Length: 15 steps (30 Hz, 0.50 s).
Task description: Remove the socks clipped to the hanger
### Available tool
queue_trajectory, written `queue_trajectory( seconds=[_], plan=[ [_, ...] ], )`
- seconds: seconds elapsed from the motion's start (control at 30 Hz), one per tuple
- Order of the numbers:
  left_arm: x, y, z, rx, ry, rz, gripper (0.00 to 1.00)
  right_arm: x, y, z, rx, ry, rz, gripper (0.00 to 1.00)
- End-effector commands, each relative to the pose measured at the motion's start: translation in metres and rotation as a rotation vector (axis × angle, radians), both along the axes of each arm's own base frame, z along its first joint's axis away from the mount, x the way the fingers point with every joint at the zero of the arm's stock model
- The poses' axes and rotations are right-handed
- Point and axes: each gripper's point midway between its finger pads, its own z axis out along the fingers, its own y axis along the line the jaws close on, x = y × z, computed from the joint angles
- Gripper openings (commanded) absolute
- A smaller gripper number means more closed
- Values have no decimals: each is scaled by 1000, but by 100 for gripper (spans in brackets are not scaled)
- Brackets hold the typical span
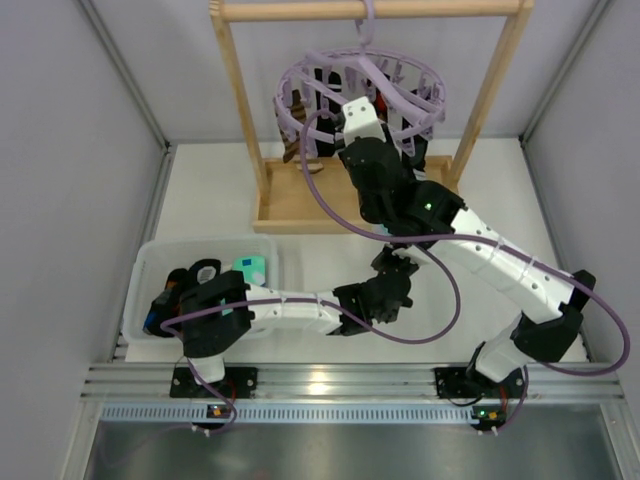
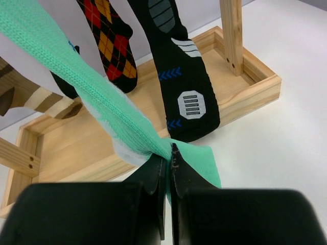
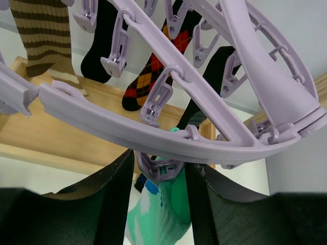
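At the near left of the table, a clear bin holds loose socks. Beyond it, the left pincer is clamped tight on the lower end of a mint-green sock, which runs taut and slantwise up toward the hanger. Higher up, the right pincer stands part-open astride the clip peg gripping that sock's top, a finger just beside each side of it; whether they press the peg cannot be told. Behind, an argyle sock, a black sock with grey patches and a brown-striped sock hang clipped to the lilac ring, which hooks over the rail of a wooden frame at the table's far side.
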Motion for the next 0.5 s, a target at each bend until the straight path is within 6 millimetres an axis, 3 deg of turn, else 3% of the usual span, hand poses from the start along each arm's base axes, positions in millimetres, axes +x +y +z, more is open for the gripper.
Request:
queue_trajectory(
  seconds=[0.0, 0.2, 0.33, 0.47],
  plan=[
    [-5, 0, 40, -131, -29, -12, 0, 6, 0, 20, 69, -71, -21, 42],
    [-5, 2, 39, -134, -26, -13, 0, 5, -1, 24, 90, -86, -15, 20],
    [-6, 4, 29, -132, -12, -11, 0, 2, 0, 26, 113, -85, 4, 11],
    [-9, 7, 16, -135, 23, -19, 0, -1, -5, 30, 129, -93, 7, 10]
  ],
)
